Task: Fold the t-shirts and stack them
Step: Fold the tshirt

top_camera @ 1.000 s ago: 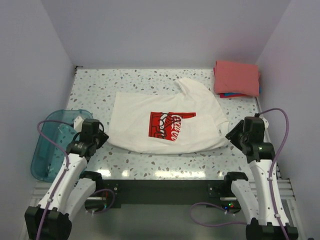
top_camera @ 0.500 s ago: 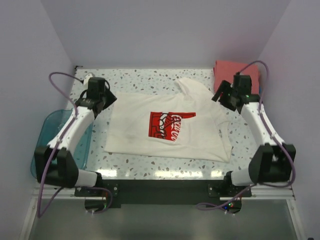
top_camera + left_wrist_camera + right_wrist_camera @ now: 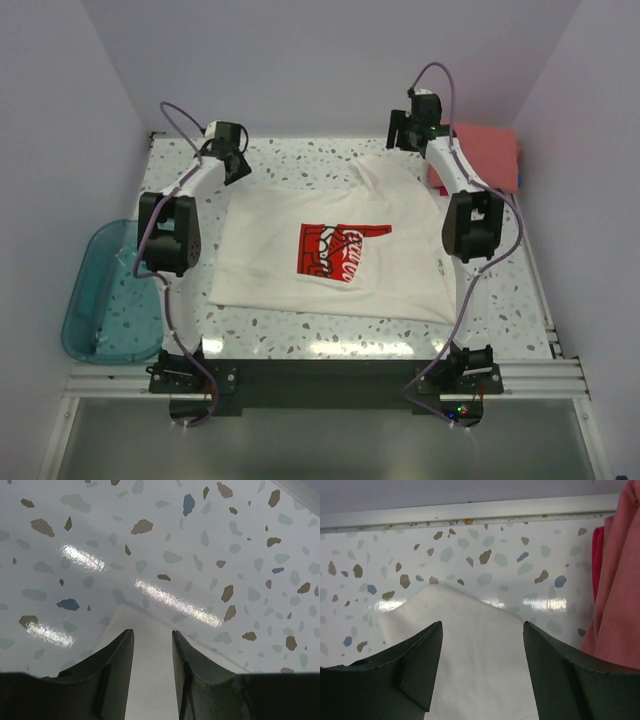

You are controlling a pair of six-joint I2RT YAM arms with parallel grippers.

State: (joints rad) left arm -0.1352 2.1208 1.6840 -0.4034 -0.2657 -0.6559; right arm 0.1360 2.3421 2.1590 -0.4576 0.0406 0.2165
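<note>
The cream-white shirt (image 3: 330, 255) lay flat mid-table (image 3: 290, 160), print up, and the folded coral shirt (image 3: 485, 155) sat in the far right corner. The left gripper (image 3: 152, 632) hovered over the white shirt's far left corner with its jaws narrowly parted and empty. The right gripper (image 3: 482, 625) hovered over the shirt's far right tip, jaws wide.

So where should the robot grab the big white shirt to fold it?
Probably by its two far corners, coming down from above. The white shirt lies flat on the table, so only its thin edges can be pinched. Each far corner shows right between open fingers: one at the left gripper, one at the right gripper.
</note>
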